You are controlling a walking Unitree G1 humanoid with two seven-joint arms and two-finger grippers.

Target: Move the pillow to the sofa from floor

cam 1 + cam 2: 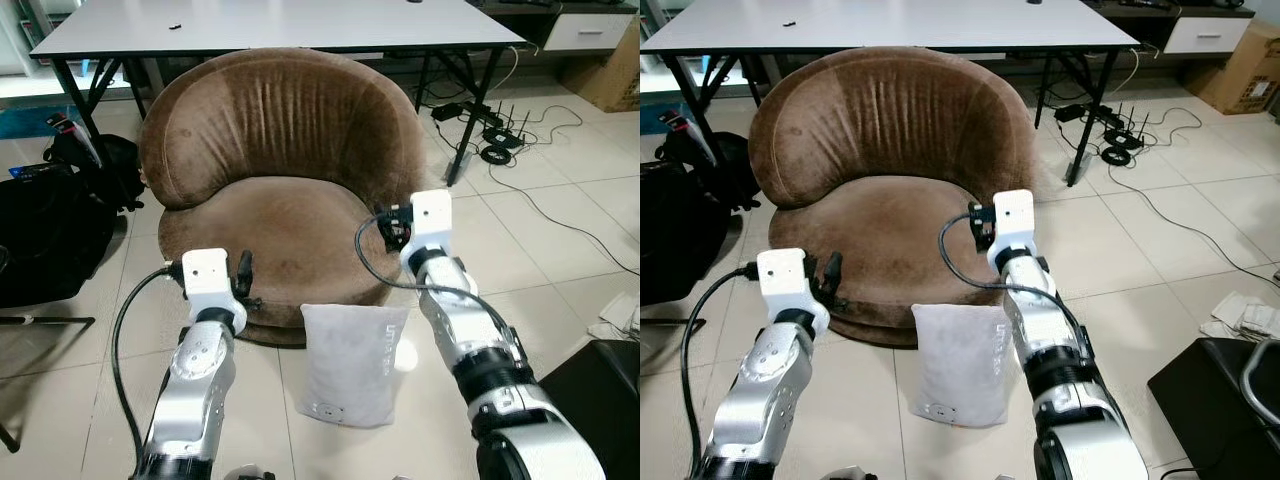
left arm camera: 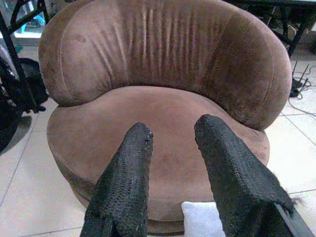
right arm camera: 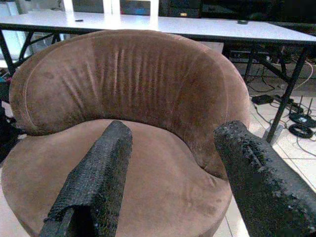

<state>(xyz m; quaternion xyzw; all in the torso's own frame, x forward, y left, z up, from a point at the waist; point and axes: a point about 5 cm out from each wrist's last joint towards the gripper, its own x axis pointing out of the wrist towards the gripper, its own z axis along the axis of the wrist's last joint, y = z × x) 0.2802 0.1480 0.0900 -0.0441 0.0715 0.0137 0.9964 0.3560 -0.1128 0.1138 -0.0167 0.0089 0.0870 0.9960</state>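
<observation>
A pale grey pillow (image 1: pixel 350 365) stands upright on the tiled floor, leaning against the front base of the round brown sofa chair (image 1: pixel 280 150). One corner of the pillow (image 2: pixel 200 219) peeks in below the left fingers. My left gripper (image 2: pixel 170 131) hovers left of the pillow, in front of the seat's edge, open and holding nothing. My right gripper (image 3: pixel 173 131) is raised over the seat's right front edge, above and right of the pillow, open wide and holding nothing. Both arms flank the pillow without touching it.
A white table (image 1: pixel 280 25) stands close behind the sofa chair. A black bag (image 1: pixel 50 220) sits on the floor at the left. Cables and a router (image 1: pixel 495 135) lie at the right rear, by a cardboard box (image 1: pixel 610 70). A black object (image 1: pixel 600 380) is at the lower right.
</observation>
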